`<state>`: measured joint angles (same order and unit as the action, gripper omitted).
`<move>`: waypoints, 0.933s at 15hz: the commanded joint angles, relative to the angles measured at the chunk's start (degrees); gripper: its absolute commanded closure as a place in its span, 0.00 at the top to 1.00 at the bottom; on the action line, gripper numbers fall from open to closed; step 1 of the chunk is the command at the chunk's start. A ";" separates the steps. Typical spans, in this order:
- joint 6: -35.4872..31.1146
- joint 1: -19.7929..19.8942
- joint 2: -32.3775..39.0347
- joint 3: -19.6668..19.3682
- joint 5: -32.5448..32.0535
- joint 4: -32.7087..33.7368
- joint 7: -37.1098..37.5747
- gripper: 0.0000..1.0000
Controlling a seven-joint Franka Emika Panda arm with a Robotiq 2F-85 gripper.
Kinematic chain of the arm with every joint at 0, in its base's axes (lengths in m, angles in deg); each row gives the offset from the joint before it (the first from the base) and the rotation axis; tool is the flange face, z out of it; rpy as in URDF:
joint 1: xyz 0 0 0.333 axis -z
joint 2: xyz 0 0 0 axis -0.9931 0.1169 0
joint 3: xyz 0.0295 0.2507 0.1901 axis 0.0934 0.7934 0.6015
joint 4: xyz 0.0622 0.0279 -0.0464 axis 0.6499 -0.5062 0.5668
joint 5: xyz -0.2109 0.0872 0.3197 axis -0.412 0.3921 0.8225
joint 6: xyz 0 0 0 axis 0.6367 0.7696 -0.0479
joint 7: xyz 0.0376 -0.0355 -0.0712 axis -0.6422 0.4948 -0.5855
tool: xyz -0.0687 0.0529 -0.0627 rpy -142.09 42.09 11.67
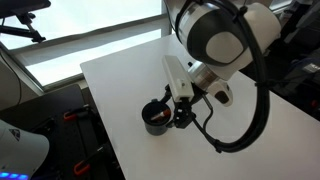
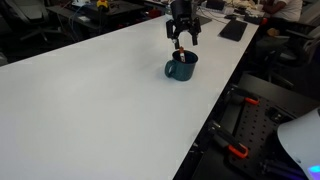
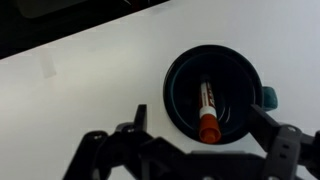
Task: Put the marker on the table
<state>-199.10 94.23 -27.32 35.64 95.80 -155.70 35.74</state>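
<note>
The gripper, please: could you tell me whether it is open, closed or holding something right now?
Gripper: open, jaws spread wide above the dark teal cup, holding nothing; the marker lies inside the cup.

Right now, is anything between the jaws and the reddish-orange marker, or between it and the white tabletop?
Nothing visible blocks the open jaws. The reddish-orange marker lies inside the round dark teal cup, whose wall stands between it and the white tabletop.

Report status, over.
End effector open, hovering over the cup. Marker inside the cup, ungripped, not yet on the table. Cup wall rings it.
</note>
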 commanded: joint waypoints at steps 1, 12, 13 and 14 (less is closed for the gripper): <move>-0.70 0.52 1.32 0.51 0.46 1.70 0.87 0.79; -1.02 1.04 2.19 0.52 0.84 2.21 0.69 0.41; -1.04 1.13 2.23 0.51 0.92 2.24 0.68 0.38; -0.96 1.24 2.27 0.50 1.01 2.31 0.69 0.31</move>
<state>-199.88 94.79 -25.43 35.64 96.03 -154.29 35.74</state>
